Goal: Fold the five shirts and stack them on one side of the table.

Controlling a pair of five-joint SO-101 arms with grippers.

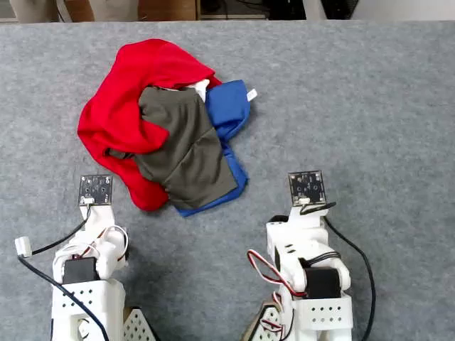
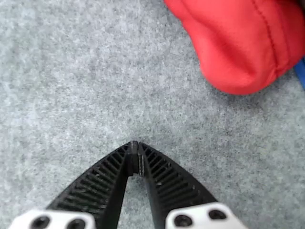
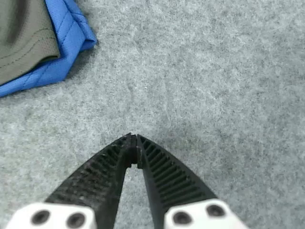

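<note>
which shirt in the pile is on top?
The olive-grey shirt: it lies over the heap's middle, covering part of the red shirt and the blue shirt beneath it.

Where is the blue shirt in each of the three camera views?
High view: the blue shirt is on the pile's right side, partly under the olive shirt.
Left wrist view: a thin sliver of it shows at the picture's edge, beside the red shirt.
Right wrist view: its corner pokes out from under the olive shirt, beyond the right gripper.
Shared landmark: the grey table cover under the pile.
</note>
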